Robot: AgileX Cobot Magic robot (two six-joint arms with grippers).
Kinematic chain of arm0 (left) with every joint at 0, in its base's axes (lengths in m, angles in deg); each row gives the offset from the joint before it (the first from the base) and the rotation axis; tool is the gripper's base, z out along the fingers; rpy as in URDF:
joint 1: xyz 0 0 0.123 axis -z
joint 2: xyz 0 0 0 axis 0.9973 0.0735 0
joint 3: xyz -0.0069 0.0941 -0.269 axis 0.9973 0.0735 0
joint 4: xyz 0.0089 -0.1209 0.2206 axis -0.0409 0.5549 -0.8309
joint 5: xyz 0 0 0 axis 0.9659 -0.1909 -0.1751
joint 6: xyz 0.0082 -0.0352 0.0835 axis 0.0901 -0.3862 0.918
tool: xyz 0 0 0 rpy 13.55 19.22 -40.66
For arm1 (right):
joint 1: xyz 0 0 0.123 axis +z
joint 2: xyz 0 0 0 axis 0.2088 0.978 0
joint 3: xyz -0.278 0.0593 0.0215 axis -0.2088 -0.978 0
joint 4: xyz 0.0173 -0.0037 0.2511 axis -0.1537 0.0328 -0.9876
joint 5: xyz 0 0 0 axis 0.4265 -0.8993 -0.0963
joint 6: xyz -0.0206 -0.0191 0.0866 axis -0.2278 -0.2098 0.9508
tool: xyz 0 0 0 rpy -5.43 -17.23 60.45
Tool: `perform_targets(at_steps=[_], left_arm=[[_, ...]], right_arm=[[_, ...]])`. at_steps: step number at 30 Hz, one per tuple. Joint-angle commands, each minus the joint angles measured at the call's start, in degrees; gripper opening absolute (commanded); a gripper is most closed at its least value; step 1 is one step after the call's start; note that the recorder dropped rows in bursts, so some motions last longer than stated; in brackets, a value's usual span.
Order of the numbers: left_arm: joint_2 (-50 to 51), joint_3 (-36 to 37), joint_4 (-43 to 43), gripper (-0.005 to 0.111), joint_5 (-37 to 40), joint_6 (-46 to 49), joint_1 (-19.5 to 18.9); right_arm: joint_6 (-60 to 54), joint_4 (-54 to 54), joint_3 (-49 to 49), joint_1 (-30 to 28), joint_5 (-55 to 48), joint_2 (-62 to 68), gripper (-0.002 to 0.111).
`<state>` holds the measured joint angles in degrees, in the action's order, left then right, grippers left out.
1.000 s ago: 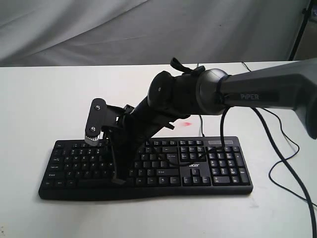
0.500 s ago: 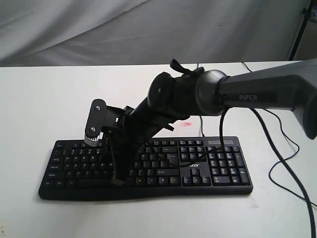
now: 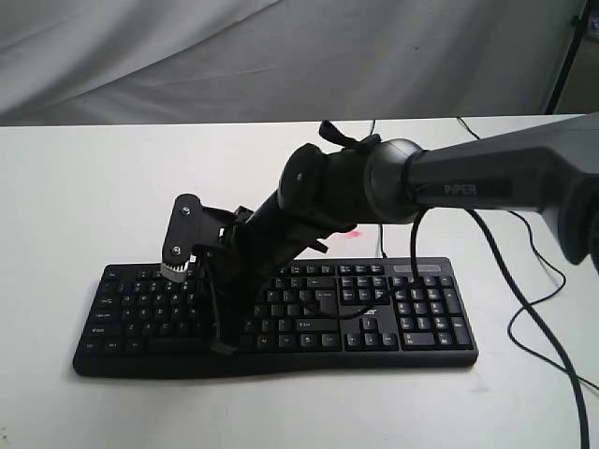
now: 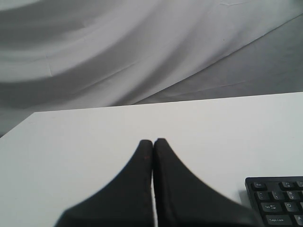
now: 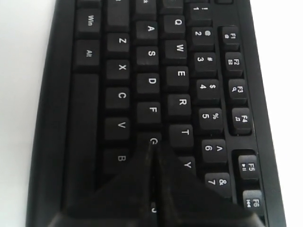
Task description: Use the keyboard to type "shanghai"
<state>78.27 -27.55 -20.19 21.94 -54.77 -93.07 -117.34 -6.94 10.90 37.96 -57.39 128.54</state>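
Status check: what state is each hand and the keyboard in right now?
Left hand: shut, empty, over the table.
Right hand: shut, empty, tips at the G key; pressing or not unclear.
Keyboard: flat on the table, middle hidden by the right arm.

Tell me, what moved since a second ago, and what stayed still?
The shut right gripper dipped slightly lower toward the wide black plastic keyboard, and its grey arm slid a little left in the exterior view. Nothing was grabbed or released. The keyboard and white table stayed put.
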Motion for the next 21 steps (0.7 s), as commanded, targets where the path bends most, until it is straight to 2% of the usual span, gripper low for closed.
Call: perform_targets(at_steps=[1, 21], left_arm=[[0.18, 0.29, 0.03, 0.001, -0.16, -0.16, 0.22], [0.18, 0.29, 0.03, 0.001, -0.16, -0.16, 0.22]], right_arm=[[-0.61, -0.72, 0.04, -0.33, 0.15, -0.35, 0.0], [-1.37, 0.7, 0.04, -0.33, 0.31, 0.01, 0.0]])
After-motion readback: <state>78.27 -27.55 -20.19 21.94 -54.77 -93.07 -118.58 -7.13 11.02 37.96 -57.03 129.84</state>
